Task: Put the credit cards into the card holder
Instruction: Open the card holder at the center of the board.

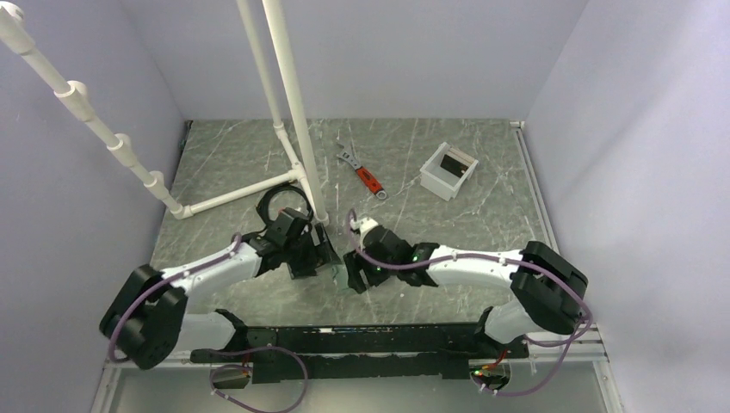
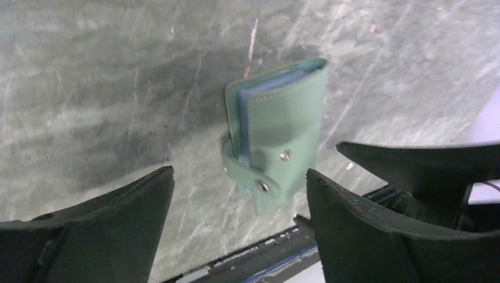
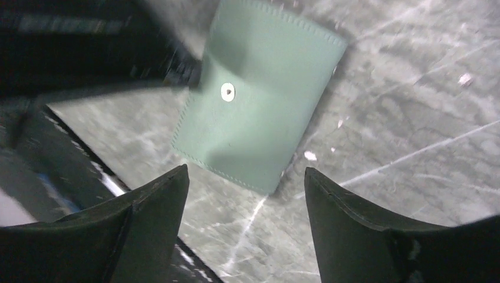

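Your left hand [image 2: 239,174] sits closest to the lens, its 2 fingers spread wide and holding nothing; your right hand [image 3: 244,171] is likewise spread and empty. The card holder [image 2: 283,135] lies folded on the surface [image 2: 106,88] between both hands, a light blue layer [image 2: 243,121] showing at its edge

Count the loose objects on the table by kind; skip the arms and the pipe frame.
Card holder: 1
Wrench: 1
White tub: 1
Black ring: 1
Total: 4
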You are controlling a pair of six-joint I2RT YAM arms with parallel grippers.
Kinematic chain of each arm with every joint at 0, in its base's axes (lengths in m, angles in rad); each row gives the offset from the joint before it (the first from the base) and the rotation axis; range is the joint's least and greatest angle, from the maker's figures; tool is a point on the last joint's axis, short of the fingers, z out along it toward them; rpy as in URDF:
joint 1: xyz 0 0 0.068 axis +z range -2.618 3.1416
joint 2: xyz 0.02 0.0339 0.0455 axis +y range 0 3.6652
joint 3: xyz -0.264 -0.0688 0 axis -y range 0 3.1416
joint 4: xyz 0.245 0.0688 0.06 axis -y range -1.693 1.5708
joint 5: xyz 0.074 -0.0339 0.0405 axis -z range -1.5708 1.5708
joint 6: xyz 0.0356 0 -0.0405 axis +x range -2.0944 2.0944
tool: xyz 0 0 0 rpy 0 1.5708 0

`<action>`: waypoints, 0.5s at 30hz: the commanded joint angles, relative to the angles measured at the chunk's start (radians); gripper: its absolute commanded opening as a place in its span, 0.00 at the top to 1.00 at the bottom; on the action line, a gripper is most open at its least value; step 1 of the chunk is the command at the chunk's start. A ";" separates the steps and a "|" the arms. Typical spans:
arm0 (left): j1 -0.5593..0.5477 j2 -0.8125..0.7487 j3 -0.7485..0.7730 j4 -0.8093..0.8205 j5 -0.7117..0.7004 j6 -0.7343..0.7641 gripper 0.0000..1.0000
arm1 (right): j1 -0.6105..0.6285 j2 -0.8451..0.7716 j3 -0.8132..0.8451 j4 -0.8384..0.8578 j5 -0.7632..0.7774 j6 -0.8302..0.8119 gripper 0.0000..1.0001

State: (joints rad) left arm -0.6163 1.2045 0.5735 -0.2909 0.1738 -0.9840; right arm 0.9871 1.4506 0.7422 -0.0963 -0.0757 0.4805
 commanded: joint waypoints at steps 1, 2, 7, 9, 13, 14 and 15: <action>-0.005 0.087 0.023 0.070 -0.014 0.054 0.19 | 0.110 -0.007 -0.046 0.082 0.234 -0.143 0.23; -0.005 0.091 0.024 0.072 -0.020 0.055 0.27 | 0.133 0.003 -0.046 0.091 0.267 -0.162 0.22; -0.004 0.036 -0.009 0.064 -0.029 0.066 0.66 | 0.177 0.082 0.009 0.132 0.332 -0.192 0.17; -0.003 0.014 -0.004 0.070 0.014 0.071 0.81 | 0.175 0.085 0.040 0.102 0.348 -0.155 0.17; -0.005 -0.020 0.051 0.093 0.112 0.074 1.00 | 0.136 -0.015 -0.028 0.119 0.284 -0.074 0.12; -0.005 -0.031 0.063 0.101 0.131 0.065 1.00 | 0.110 -0.041 -0.047 0.118 0.244 -0.057 0.12; -0.005 -0.041 0.075 0.111 0.149 0.054 1.00 | 0.067 -0.065 -0.061 0.106 0.209 -0.038 0.12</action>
State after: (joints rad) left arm -0.6170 1.2148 0.5789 -0.2470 0.2199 -0.9215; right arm 1.1419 1.4990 0.7181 -0.0238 0.1947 0.3656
